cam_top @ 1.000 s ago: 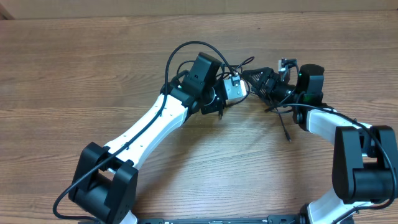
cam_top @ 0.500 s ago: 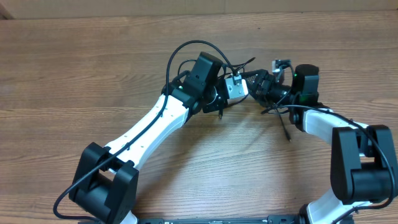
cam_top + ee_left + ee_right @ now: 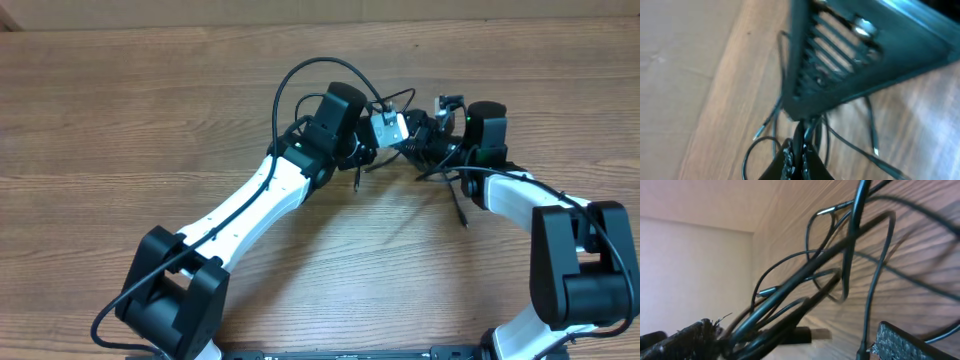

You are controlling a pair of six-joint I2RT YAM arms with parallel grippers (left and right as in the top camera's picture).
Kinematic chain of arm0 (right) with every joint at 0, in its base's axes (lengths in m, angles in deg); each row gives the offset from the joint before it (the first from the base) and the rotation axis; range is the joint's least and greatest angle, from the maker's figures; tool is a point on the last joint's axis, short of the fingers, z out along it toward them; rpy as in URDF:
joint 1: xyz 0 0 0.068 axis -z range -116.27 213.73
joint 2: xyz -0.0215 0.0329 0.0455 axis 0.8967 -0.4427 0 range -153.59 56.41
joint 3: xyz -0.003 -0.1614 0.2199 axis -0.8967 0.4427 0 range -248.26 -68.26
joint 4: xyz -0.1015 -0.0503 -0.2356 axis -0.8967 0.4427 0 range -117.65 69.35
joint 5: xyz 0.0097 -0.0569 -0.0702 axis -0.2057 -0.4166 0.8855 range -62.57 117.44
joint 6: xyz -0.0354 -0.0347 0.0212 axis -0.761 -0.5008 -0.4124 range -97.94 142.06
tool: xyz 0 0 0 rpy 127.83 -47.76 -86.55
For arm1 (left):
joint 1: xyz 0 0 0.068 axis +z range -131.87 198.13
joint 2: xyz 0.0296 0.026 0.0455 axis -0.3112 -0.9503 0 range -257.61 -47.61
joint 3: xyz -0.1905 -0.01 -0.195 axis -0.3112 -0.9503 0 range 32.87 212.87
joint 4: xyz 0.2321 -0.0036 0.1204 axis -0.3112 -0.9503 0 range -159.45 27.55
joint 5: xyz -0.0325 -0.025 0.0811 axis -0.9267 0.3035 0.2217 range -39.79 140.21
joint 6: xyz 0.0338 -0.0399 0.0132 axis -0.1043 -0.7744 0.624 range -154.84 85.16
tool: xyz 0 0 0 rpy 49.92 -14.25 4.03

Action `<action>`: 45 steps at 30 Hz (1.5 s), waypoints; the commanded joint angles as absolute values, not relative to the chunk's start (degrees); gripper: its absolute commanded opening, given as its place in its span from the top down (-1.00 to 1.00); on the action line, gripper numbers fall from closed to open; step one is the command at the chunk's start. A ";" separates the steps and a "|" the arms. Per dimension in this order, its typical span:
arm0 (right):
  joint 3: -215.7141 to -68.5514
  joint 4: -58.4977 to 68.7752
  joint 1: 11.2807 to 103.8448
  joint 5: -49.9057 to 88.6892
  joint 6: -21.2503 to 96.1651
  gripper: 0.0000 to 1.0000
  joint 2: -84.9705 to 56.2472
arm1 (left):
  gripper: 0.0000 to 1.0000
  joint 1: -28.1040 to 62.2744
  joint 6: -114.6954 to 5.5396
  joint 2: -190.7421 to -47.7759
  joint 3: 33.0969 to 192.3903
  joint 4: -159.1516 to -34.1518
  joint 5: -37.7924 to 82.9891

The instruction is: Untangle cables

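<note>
1. The wooden table (image 3: 120, 110) fills the overhead view.
2. The left arm (image 3: 250, 200) reaches from the near left edge up toward the middle of the far side. The right arm (image 3: 520, 200) bends in from the near right to meet it there.
3. The left gripper (image 3: 796, 152) has its fingers (image 3: 787, 160) pressed narrow, pinching a few strands of the cables (image 3: 415, 150). The pinched strands rise straight out of the tips in the left wrist view.
4. The right gripper (image 3: 795, 337) faces the left one, just beside it. Its fingers (image 3: 910, 340) stand wide apart, with the cable bundle crossing the gap between them. Whether any strand touches a pad cannot be told.
5. The cables sit as a small tangle between the two grippers, lifted partly off the wood. Loose loops lie on the table beneath, and one plug end (image 3: 463, 218) trails toward the near side, close to the right arm.
</note>
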State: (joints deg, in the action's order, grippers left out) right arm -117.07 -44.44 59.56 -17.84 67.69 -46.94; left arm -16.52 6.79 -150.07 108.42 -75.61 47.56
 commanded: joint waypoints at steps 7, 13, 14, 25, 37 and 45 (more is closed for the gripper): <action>-115.57 -42.02 58.47 -18.02 65.00 -1.00 -47.44 | 0.92 -15.86 -8.38 -148.73 113.75 -64.10 53.94; -115.57 -42.02 58.47 -18.02 64.98 -1.00 -47.44 | 0.90 -15.75 -13.02 -148.73 114.21 -60.47 54.25; -115.57 -42.04 58.47 -18.02 64.98 -1.00 -47.44 | 0.90 -15.75 -13.39 -148.73 114.21 -60.38 54.20; -115.59 -43.35 59.69 -17.67 65.37 -1.00 -47.44 | 0.92 -15.56 -10.11 -148.73 114.21 -71.40 54.18; -115.59 -54.50 60.48 -18.87 71.53 -1.00 -47.44 | 0.92 -15.67 -1.78 -148.73 114.21 -81.49 38.38; -115.57 -49.56 60.48 -16.57 67.25 -1.00 -47.42 | 0.92 -15.65 -2.46 -148.65 114.62 -78.76 34.10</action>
